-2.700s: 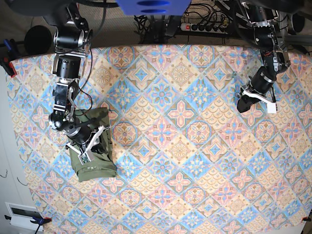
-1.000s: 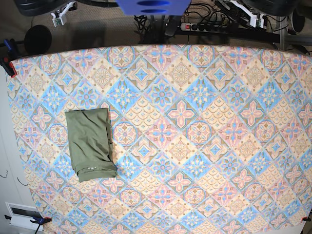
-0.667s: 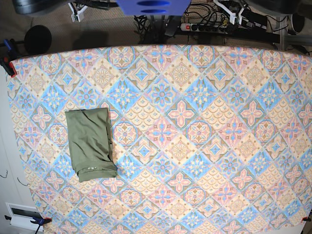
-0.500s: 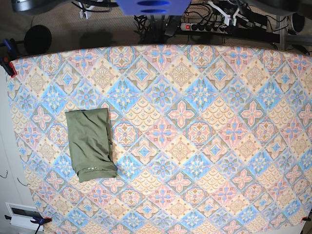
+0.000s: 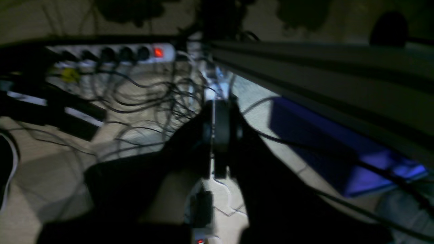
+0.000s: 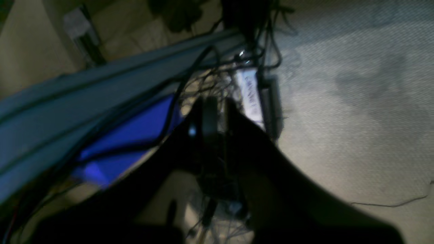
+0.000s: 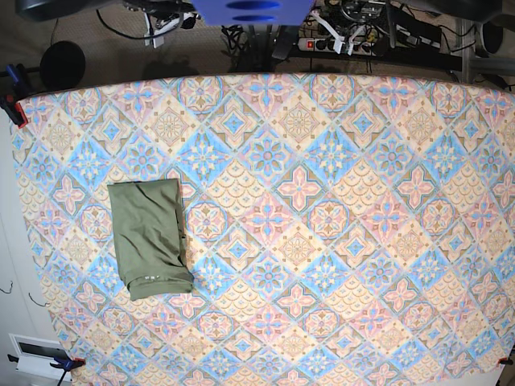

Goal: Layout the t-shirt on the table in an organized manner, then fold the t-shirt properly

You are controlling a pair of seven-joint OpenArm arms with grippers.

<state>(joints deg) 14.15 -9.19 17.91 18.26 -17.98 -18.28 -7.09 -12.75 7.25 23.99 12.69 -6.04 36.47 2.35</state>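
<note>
My left gripper has its jaws pressed together on nothing, and my right gripper looks pressed together and empty too, though that view is dark and blurred. Both wrist cameras look past the worktop's back edge at a power strip, tangled cables and carpet. The olive t-shirt lies as a compact folded rectangle near the left edge of the worktop, flat and apart from both arms. I judge the folding finished and the arms still moving off the worktop; at most, the next move calls for checking the packet is tidy. Compared with a few seconds back, both arms have left the worktop, the right one lifting off the shirt, which has not shifted.
</note>
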